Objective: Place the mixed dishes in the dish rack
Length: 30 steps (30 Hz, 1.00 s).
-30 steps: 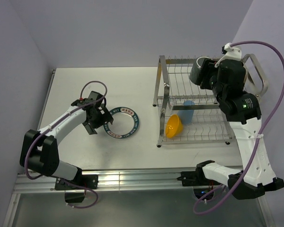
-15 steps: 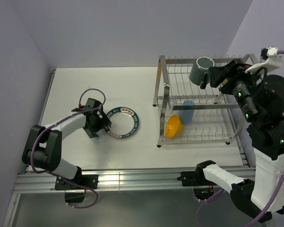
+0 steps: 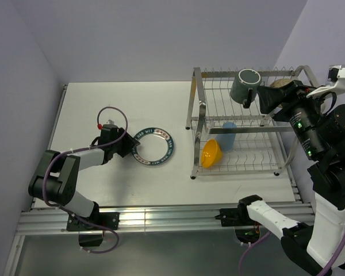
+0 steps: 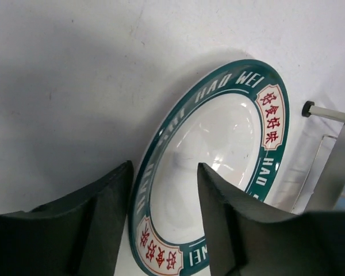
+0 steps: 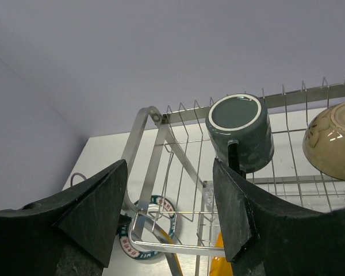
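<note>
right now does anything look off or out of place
Nothing spilled or broken. The orange bowl lies tipped on its side in the lower tier of the rack, beside the tumbler, and the mug is tilted on the upper tier. The plate sits on the table outside the rack, the left gripper straddling its rim.

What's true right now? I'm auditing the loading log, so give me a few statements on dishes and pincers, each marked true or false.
The white plate with teal lettered rim lies on the table, outside the dish rack. True.
The dark mug sits on the lower tier. False: upper tier.
The small orange bowl rests on the lower tier beside the light blue tumbler. True.
The left pincer is shut on the plate. False: open, straddling its rim.
</note>
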Each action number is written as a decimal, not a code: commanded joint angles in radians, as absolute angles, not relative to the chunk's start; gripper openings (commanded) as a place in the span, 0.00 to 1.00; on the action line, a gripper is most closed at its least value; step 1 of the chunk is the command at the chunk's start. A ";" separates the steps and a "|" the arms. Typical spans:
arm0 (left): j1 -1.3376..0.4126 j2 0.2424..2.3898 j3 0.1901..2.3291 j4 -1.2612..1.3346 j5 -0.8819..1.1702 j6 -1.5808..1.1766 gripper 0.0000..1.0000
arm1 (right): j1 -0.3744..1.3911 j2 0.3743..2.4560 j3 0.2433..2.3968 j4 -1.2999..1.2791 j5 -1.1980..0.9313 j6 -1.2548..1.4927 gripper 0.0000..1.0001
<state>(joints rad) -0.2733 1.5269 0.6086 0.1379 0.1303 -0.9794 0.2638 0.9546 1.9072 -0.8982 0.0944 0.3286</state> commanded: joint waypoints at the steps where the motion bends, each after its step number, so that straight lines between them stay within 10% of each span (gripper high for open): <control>1: -0.272 1.609 0.525 0.150 0.121 -0.973 0.56 | 0.258 0.943 1.916 -0.874 0.077 0.330 0.68; 8: -0.264 1.620 0.499 0.216 0.137 -0.968 0.00 | 0.259 0.951 1.927 -0.888 0.045 0.339 0.66; 30: -0.201 0.963 0.951 -0.543 0.017 -0.903 0.00 | 0.443 1.241 2.302 -0.954 -0.159 0.443 0.60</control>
<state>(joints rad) -0.2073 1.0187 0.8345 -0.4438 0.0414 -0.9169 0.3573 1.1904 2.2173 -0.9512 -0.1879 0.4290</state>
